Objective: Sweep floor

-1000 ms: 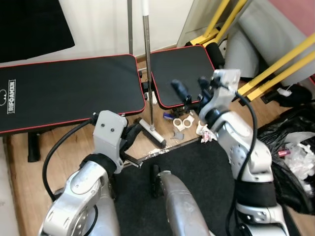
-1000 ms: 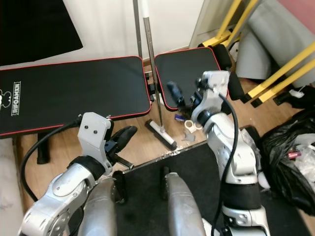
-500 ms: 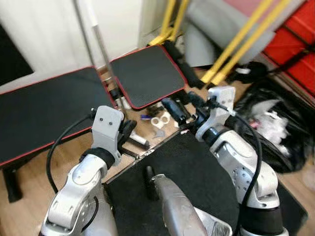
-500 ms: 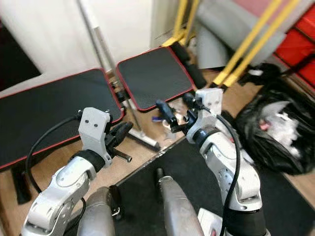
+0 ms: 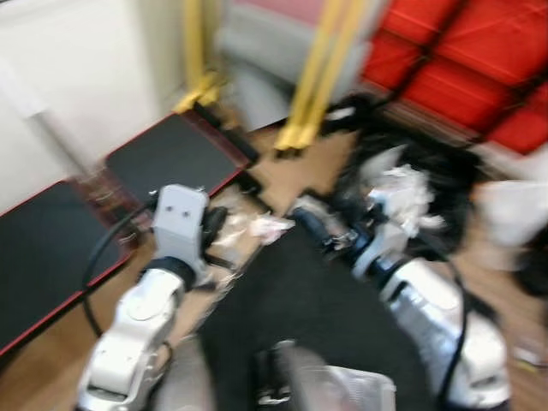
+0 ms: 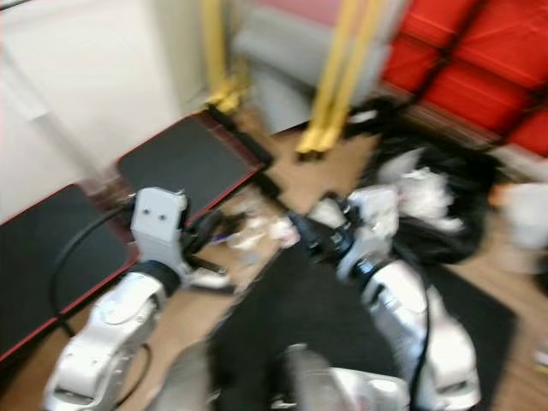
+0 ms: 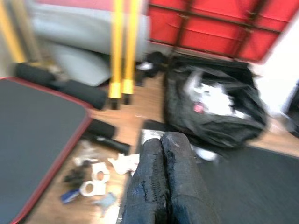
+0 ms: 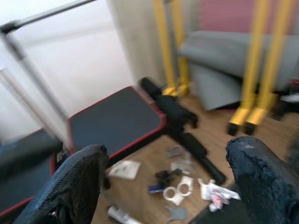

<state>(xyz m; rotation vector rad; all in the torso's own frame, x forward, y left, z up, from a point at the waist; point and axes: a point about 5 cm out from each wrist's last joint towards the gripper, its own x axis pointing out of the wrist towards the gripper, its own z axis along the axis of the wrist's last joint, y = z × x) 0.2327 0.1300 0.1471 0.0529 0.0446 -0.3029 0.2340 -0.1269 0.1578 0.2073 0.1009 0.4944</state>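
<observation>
Both grippers are raised over a black mat (image 5: 291, 291): the left gripper (image 7: 163, 154) is pressed closed and empty, the right gripper (image 8: 163, 172) spread wide. Scattered litter (image 8: 180, 191) is seen on the wood floor (image 8: 219, 135) at 12 o'clock, beside a red-edged bench (image 5: 175, 154).

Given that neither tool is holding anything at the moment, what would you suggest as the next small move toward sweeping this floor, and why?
Probably hold the body steady until the blurred head views sharpen, then look for a broom. The left tool is shut on nothing, the right tool is open and empty, and small white and blue scraps of litter lie on the wooden floor beside the black red-edged bench pad.
</observation>
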